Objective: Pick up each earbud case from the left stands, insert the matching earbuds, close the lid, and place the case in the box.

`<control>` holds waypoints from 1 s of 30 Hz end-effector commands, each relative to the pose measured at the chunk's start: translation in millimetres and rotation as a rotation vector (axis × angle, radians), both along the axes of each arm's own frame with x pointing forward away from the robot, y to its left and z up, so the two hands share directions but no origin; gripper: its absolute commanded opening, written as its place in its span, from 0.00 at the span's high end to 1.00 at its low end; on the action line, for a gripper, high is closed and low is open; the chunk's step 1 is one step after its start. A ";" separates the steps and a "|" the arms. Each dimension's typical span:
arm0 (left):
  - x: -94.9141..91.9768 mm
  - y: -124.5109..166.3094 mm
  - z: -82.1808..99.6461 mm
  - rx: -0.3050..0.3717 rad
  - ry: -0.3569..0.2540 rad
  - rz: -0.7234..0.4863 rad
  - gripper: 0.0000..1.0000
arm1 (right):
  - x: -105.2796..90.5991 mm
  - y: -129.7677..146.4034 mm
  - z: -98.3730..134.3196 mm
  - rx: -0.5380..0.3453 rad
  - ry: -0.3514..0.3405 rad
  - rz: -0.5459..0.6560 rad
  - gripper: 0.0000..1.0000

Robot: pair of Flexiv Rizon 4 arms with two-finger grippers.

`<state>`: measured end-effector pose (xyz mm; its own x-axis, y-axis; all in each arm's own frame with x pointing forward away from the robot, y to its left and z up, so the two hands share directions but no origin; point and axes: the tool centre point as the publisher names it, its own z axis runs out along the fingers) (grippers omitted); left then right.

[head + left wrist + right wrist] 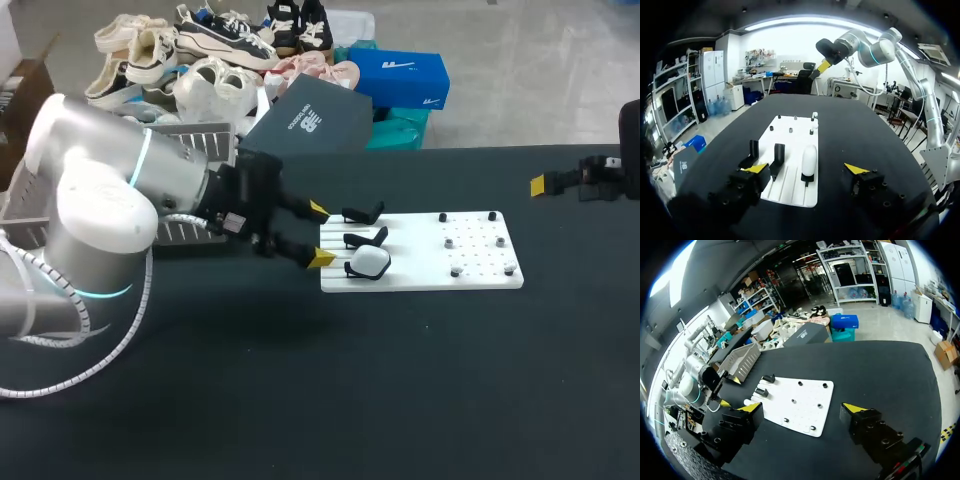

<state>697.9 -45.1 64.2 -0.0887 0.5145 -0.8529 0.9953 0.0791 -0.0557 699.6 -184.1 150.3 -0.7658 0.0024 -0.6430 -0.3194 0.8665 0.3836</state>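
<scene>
The left gripper (320,234) is spread wide with nothing in it, right at the edge of the white board (470,282). The grey box (205,140) sits behind it, and I can't see inside. Three black stands (362,213) lie just ahead of its fingers. Only one carries a white earbud case (370,262), so I'd reckon at least that case is yet to be done. Six small pegs (449,241) sit further ahead. The right gripper (802,407), also gaping and empty, hangs well off.

A robotics lab: two grey robot arms (100,215) at a black table (400,380), a white drilled fixture plate (480,272) ahead of the left claw (319,234).
</scene>
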 end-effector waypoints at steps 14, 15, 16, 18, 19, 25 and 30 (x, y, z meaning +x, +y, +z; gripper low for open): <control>3.8 -17.4 -25.5 -0.020 0.014 -0.049 0.13 | 0.7 -1.4 -0.3 0.003 0.001 0.005 0.00; 3.8 -17.7 -26.0 -0.020 0.014 -0.050 0.14 | 0.7 -1.4 -0.3 0.003 0.001 0.005 0.00; 3.7 -18.1 -26.8 -0.020 0.014 -0.053 0.15 | 0.7 -1.4 -0.3 0.003 0.001 0.005 0.00; 2.8 -18.5 -27.0 -0.022 0.018 -0.060 0.23 | 0.7 -1.4 -0.3 0.003 0.001 0.005 0.00; 2.0 -18.7 -27.0 -0.022 0.018 -0.062 0.31 | 0.7 -1.4 -0.3 0.003 0.001 0.005 0.00; -0.8 -21.1 -31.5 -0.012 0.015 -0.077 0.45 | 0.7 -1.4 -0.3 0.003 0.001 0.005 0.00; -1.6 -23.3 -33.9 -0.008 0.016 -0.075 0.43 | 0.7 -1.4 -0.3 0.003 0.001 0.005 0.00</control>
<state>694.2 -66.1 32.4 -0.0629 0.5135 -0.8558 0.9975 0.0045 -0.0707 699.6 -184.1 150.3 -0.7658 0.0024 -0.6430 -0.3194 0.8665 0.3836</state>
